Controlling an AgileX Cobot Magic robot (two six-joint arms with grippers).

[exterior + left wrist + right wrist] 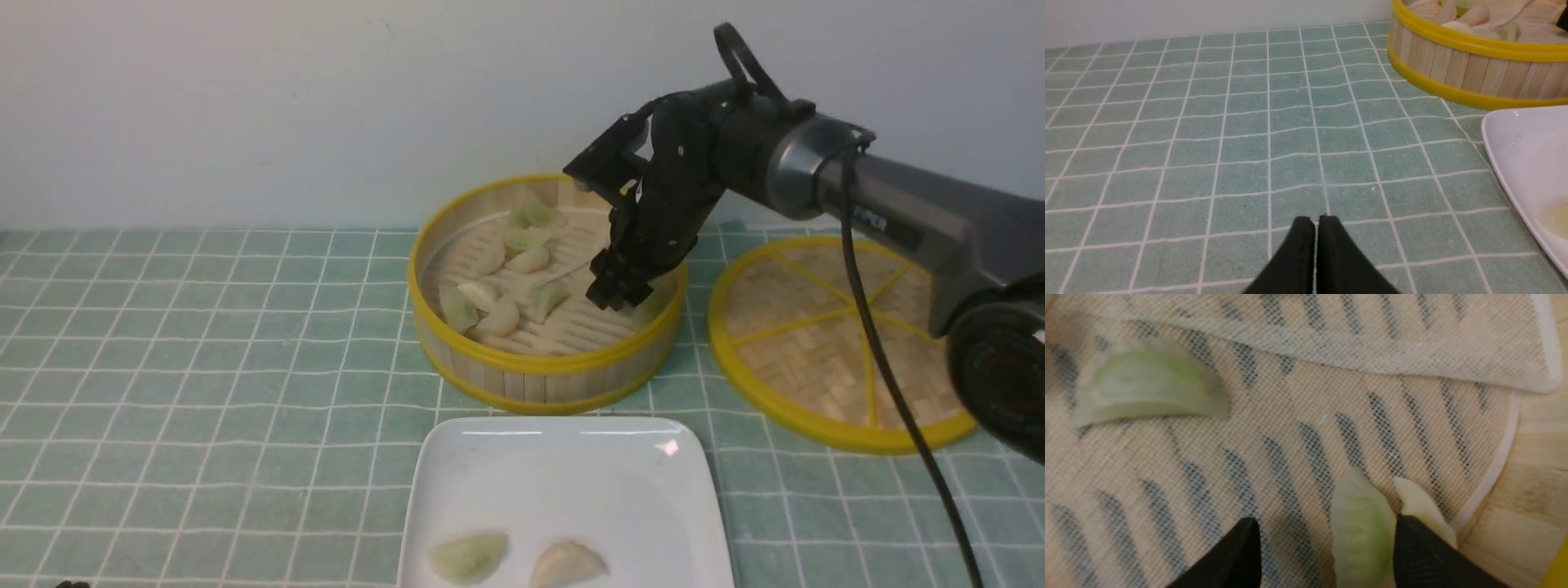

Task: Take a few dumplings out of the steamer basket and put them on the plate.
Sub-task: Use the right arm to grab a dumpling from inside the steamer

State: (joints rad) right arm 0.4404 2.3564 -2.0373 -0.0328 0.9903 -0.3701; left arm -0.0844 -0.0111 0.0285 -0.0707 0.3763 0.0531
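Note:
The steamer basket (545, 376) stands at the back middle with several green and cream dumplings (500, 317) on its cloth-lined floor. My right gripper (619, 296) is down inside the basket's right side, open. In the right wrist view it (1326, 535) straddles a pale green dumpling (1363, 531) that lies against one finger; a cream dumpling (1419, 506) lies just outside that finger and another green one (1147, 390) lies farther off. The white plate (563, 465) in front holds a green dumpling (469, 556) and a cream dumpling (569, 563). My left gripper (1316, 222) is shut and empty over the tablecloth.
The flat woven yellow-rimmed lid (833, 335) lies right of the basket, under my right arm. A folded part of the liner cloth (1372, 339) lies in the basket. A green checked tablecloth (204, 367) covers the table. The wall is close behind.

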